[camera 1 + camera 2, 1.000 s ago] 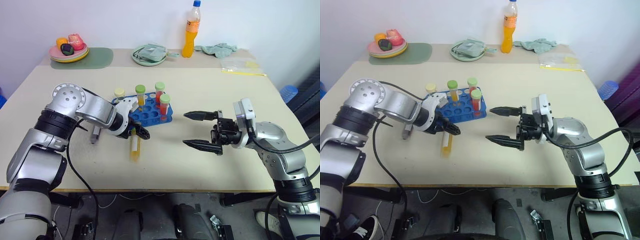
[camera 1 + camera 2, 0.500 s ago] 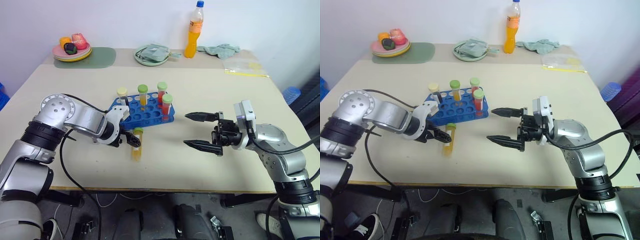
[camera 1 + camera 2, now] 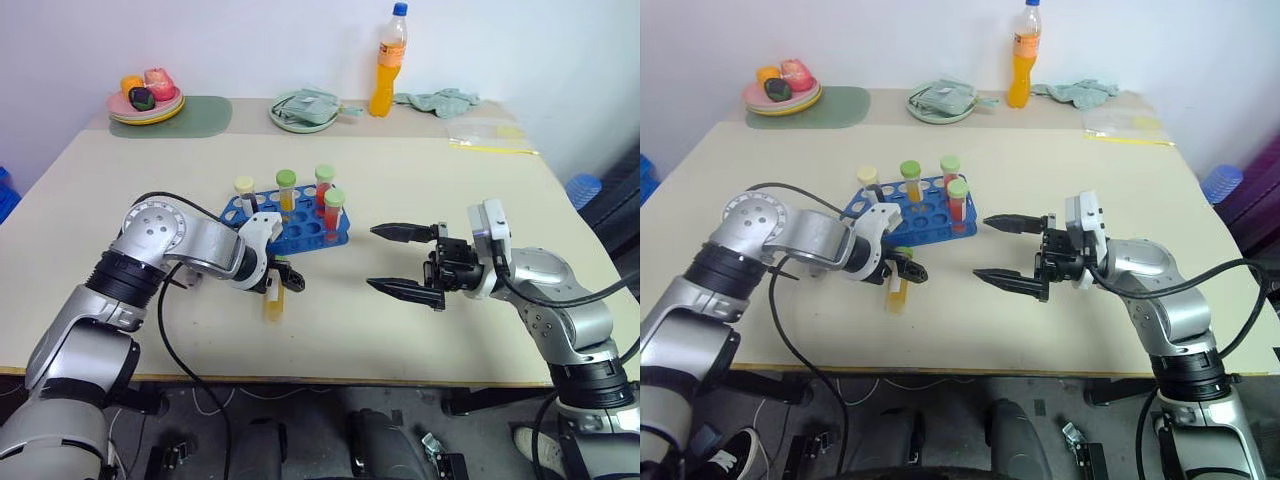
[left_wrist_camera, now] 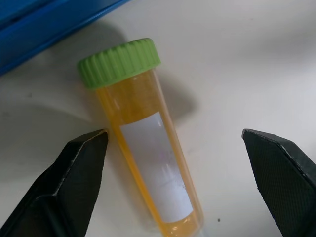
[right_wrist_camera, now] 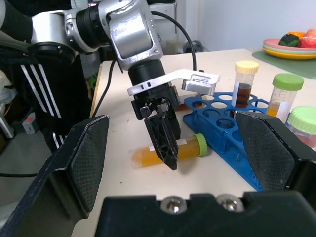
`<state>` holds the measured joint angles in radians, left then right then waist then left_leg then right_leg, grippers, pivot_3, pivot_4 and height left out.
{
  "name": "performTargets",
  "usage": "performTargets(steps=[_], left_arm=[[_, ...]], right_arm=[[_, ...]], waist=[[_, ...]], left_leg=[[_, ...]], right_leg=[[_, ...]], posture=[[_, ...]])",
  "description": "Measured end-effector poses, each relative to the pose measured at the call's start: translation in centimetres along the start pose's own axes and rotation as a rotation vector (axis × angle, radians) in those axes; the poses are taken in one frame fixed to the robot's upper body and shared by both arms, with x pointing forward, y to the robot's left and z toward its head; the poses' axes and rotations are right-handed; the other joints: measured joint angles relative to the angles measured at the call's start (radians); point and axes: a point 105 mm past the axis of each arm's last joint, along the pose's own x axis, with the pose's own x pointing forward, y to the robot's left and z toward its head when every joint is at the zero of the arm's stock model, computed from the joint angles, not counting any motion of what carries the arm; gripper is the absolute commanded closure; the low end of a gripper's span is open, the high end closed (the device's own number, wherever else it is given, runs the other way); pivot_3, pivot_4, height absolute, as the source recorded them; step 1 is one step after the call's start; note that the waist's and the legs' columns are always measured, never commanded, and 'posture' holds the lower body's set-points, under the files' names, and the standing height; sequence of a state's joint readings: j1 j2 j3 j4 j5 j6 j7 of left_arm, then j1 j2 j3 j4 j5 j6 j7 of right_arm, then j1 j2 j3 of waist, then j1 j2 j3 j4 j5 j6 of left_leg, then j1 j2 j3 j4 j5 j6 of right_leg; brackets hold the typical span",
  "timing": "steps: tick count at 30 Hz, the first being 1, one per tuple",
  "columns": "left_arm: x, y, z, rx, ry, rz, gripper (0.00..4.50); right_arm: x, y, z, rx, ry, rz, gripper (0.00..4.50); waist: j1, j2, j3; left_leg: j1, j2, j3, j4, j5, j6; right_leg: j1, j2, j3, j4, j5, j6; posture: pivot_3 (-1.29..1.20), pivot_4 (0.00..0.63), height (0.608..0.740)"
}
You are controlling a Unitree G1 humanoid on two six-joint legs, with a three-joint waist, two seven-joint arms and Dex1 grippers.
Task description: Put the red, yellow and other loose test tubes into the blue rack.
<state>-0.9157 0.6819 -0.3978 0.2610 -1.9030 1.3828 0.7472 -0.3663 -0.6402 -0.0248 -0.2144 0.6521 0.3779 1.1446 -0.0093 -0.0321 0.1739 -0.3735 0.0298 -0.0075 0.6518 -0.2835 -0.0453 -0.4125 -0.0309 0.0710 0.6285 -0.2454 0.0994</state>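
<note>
Astride yellow tube (image 4: 148, 163), open left end effector (image 4: 173, 173)

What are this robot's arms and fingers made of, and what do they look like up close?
Both arms are rounded silver-grey metal shells joined by black rings, with loose black cables looping outside. The left gripper and the right gripper each end in two black, pointed fingers with finely textured inner pads. A white bracket sits at each wrist.

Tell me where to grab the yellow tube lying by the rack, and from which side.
Grip the yellow tube across its labelled mid-body, coming from above. It lies flat on the table beside the blue rack, green cap toward the rack, so only its long sides are free. The left gripper already straddles it, jaws open on either side.
</note>
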Motion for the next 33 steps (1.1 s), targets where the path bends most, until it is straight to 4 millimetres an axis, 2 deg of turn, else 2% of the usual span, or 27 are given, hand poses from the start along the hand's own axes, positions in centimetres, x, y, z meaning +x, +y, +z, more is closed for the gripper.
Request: performTargets(steps=[4, 5, 11, 15, 17, 19, 21, 24, 26, 29, 31, 33], left_arm=[[0.3, 0.1, -0.1, -0.021, -0.001, -0.002, 3.41], [0.4, 0.0, -0.1, -0.021, 0.0, -0.009, 3.7], [0.3, 0.2, -0.2, -0.039, -0.012, -0.017, 3.74], [-1.0, 0.5, -0.7, 0.024, -0.031, -0.018, 3.74], [-2.4, 0.2, -1.0, 0.113, -0.044, -0.045, 3.74], [-4.0, -0.7, -1.1, 0.276, -0.093, -0.057, 3.74], [-5.2, -0.7, -0.2, 0.376, -0.221, -0.035, 3.74], [-6.2, 1.0, 2.0, 0.58, -0.502, 0.015, 3.74], [-6.0, 0.4, 2.4, 0.706, -0.593, -0.027, 3.74], [-6.0, -1.3, 3.7, 0.935, -0.83, -0.104, 3.74], [-6.0, -2.2, 4.6, 0.992, -0.974, -0.129, 3.74], [-5.8, -2.7, 5.9, 0.953, -1.119, -0.128, 3.74]], right_arm=[[-0.4, -0.3, 0.3, -0.009, -0.006, -0.028, 0.0], [-0.4, -0.4, 0.3, -0.01, -0.006, -0.031, 0.0], [-0.5, -0.5, 0.3, -0.009, -0.005, -0.038, 0.0], [-0.4, -0.5, 0.3, -0.005, -0.003, -0.038, 0.0], [-0.4, -0.5, 0.3, -0.005, -0.003, -0.036, 0.0], [-0.4, -0.5, 0.3, -0.006, -0.003, -0.033, 0.0], [-0.3, -0.5, 0.4, -0.009, -0.005, -0.029, 0.0], [-0.5, -0.6, 0.4, -0.013, -0.008, -0.035, 0.0], [-0.5, -0.7, 0.4, -0.011, -0.01, -0.038, 0.0], [-0.1, -0.8, 0.7, -0.023, -0.034, -0.039, 0.0], [0.1, -0.9, 0.8, -0.03, -0.047, -0.049, 0.0], [0.3, -1.0, 0.7, -0.029, -0.058, -0.066, 0.0]], waist=[[-0.001, 0.0, 0.0], [-0.002, 0.0, 0.0], [-0.004, 0.0, 0.0], [-0.007, 0.0, 0.0], [-0.007, 0.0, 0.0], [-0.007, 0.0, 0.0], [-0.006, 0.0, 0.0], [-0.009, 0.003, 0.0], [-0.001, 0.002, 0.0], [0.003, 0.002, 0.001], [0.004, 0.003, 0.0], [0.005, 0.002, 0.001]], left_leg=[[0.0, 0.0, 0.0, 0.0, 0.0, 0.0], [0.0, 0.0, 0.0, 0.0, 0.0, 0.0], [0.0, 0.0, 0.0, 0.0, 0.0, 0.0], [0.0, 0.0, 0.0, -0.001, 0.0, 0.0], [-0.001, 0.0, 0.0, -0.001, 0.0, 0.0], [-0.001, 0.0, 0.001, -0.001, 0.0, 0.0], [0.0, 0.0, 0.001, -0.002, 0.001, -0.001], [0.001, 0.001, 0.002, -0.005, 0.003, -0.005], [-0.001, 0.001, 0.002, -0.004, 0.003, -0.005], [-0.003, 0.001, 0.001, -0.003, 0.002, -0.003], [-0.003, 0.001, 0.001, -0.003, 0.0, 0.0], [-0.004, 0.001, 0.001, -0.001, -0.002, 0.003]], right_leg=[[0.0, 0.0, 0.0, 0.0, 0.0, 0.0], [0.0, 0.0, 0.0, 0.0, 0.0, 0.0], [0.0, 0.0, 0.0, 0.0, 0.0, 0.0], [-0.001, 0.0, 0.0, 0.001, 0.0, 0.0], [-0.002, 0.001, 0.0, 0.0, 0.0, 0.0], [-0.002, 0.001, 0.0, 0.0, -0.001, -0.002], [-0.002, 0.001, 0.0, -0.001, -0.002, -0.003], [-0.002, 0.001, 0.0, -0.002, -0.004, -0.007], [-0.002, 0.001, 0.0, -0.003, -0.004, -0.007], [0.001, 0.001, 0.001, -0.011, -0.003, -0.007], [0.003, 0.001, 0.001, -0.013, -0.003, -0.006], [0.003, 0.001, 0.001, -0.013, -0.002, -0.006]], posture=[[0.0, 0.15, 0.74], [0.0, 0.15, 0.74], [0.0, 0.15, 0.74], [0.0, 0.15, 0.74], [0.0, 0.15, 0.74], [0.0, 0.15, 0.74], [0.0, 0.15, 0.74], [0.0, 0.15, 0.74], [0.0, 0.15, 0.74], [0.0, 0.15, 0.74], [0.0, 0.15, 0.74], [0.0, 0.15, 0.74]])
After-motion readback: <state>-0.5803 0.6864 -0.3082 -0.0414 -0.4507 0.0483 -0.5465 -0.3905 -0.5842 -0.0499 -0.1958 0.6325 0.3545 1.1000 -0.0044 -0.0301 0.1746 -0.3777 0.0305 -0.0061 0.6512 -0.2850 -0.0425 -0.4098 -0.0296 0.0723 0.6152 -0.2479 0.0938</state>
